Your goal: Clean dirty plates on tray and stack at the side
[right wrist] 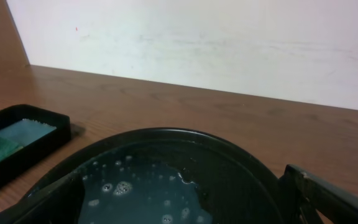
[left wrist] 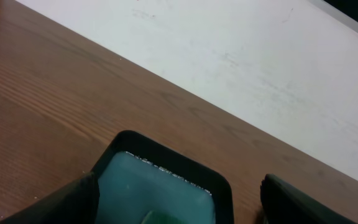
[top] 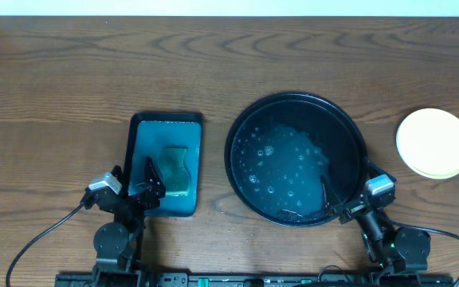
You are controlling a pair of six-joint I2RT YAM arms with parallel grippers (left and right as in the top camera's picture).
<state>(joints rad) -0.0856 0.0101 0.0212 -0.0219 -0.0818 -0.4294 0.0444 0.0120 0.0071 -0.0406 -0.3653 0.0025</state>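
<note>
Left gripper (top: 151,182): released, jaws spread. You see it low over the lower left part of the teal tray (top: 166,118). In the left wrist view both dark fingers (left wrist: 67,200) sit at the bottom corners of the frame, with the teal tray's far rim between them.

Right gripper (top: 335,203): released, jaws spread wide, holding nothing. It hangs over the lower right inside edge of the black tray (top: 296,96). In the right wrist view its fingers (right wrist: 328,198) flank the tray's basin.

Item 1, sponge (top: 177,170): green, lying inside the teal tray, just right of your left gripper. You cannot tell whether the two touch.

Item 2, teal tray: small, rectangular, dark-rimmed, left of centre in the overhead frame.

Item 3, black tray: large, round, right of centre, near the teal tray but apart from it. Its floor carries a bluish wet film with bubbles (top: 281,163).

Item 4, plates (top: 434,142): at the right edge of the overhead frame, on the bare table (top: 70,72), apart from the black tray. A pale yellow plate faces up. You cannot tell how many lie under it.
</note>
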